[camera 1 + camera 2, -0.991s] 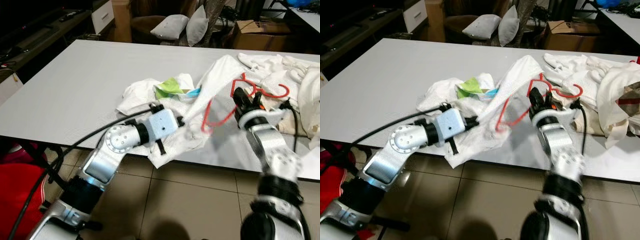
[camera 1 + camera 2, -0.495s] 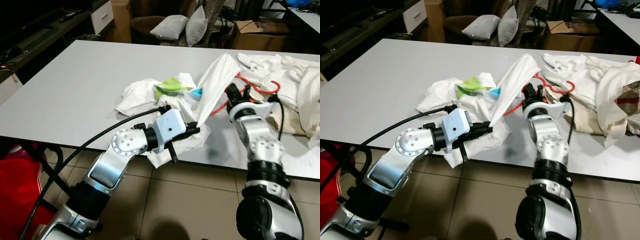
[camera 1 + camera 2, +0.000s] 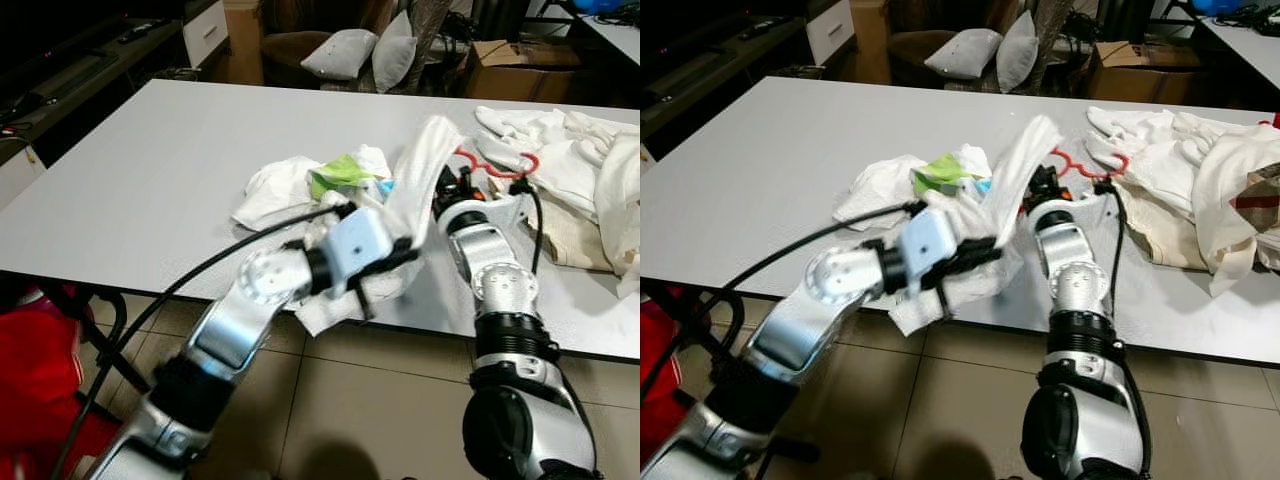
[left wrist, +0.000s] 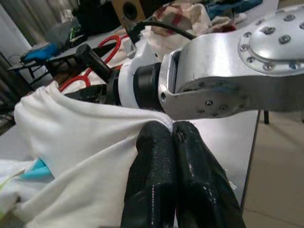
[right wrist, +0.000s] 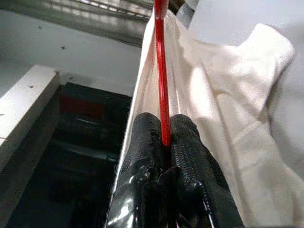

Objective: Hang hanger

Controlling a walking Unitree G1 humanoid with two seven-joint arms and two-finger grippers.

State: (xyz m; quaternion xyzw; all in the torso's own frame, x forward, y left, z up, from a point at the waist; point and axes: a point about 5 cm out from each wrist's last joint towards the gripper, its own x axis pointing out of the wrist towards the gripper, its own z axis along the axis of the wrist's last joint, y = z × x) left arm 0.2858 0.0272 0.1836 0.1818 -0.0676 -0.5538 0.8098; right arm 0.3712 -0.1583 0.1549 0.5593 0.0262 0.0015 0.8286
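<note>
Two black fingers of the right gripper are pressed together on the thin red hanger, whose wire runs straight out from between the fingertips along a fold of the white garment. In the head views the right gripper sits over the table behind the raised fold of cloth, and the hanger's red hook curls out just beyond it, lying against the pile of white and cream laundry at the table's right end.

The left gripper has its fingers closed tight on the edge of the same white garment, right beside the silver forearm of the right arm. Seen from the head, the left gripper holds the cloth close to the near edge of the white table, and a flap of the garment spills over that edge. A green and blue piece of cloth is bundled in the crumpled heap behind the left arm.

The two arms are close together, almost touching. To the left of the heap, the tabletop is a wide bare stretch reaching its far and left edges. Beyond the far edge lie grey cushions and a cardboard box.
</note>
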